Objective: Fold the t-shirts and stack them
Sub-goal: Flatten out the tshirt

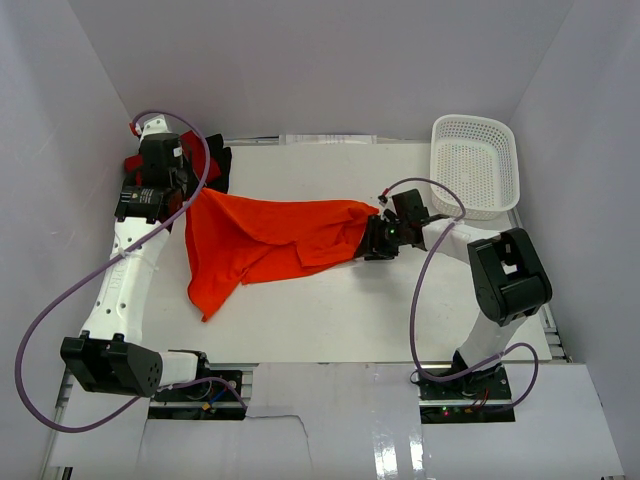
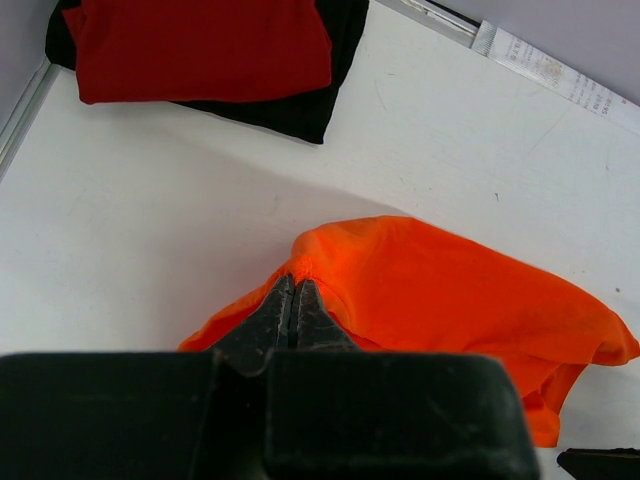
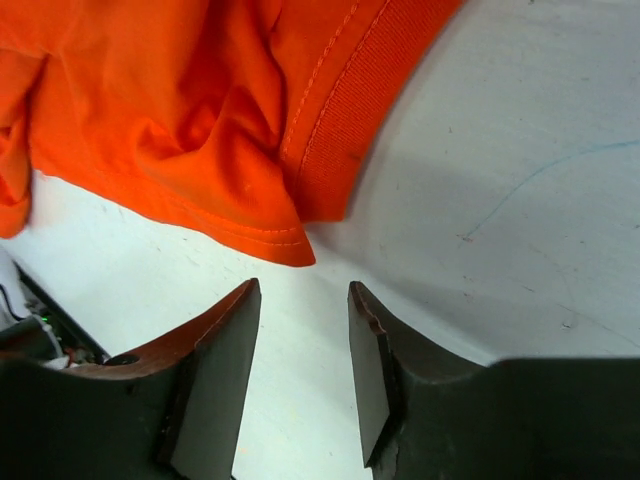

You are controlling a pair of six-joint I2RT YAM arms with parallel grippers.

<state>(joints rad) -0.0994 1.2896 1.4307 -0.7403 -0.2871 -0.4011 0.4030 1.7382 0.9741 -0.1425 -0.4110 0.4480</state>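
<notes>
The orange t-shirt (image 1: 270,240) lies spread and rumpled across the middle of the table, one end trailing toward the front left. My left gripper (image 2: 295,283) is shut on a pinch of its left edge (image 2: 420,280). My right gripper (image 3: 303,290) stands open just off the shirt's right corner (image 3: 285,245), nothing between its fingers. In the far left corner the crimson red t-shirt (image 2: 200,45) lies folded on top of the black t-shirt (image 2: 295,110).
A white perforated basket (image 1: 475,165) stands at the back right corner of the table (image 1: 400,310). Grey walls close in the sides and back. The right arm's cable (image 1: 420,300) loops over the table's right front part.
</notes>
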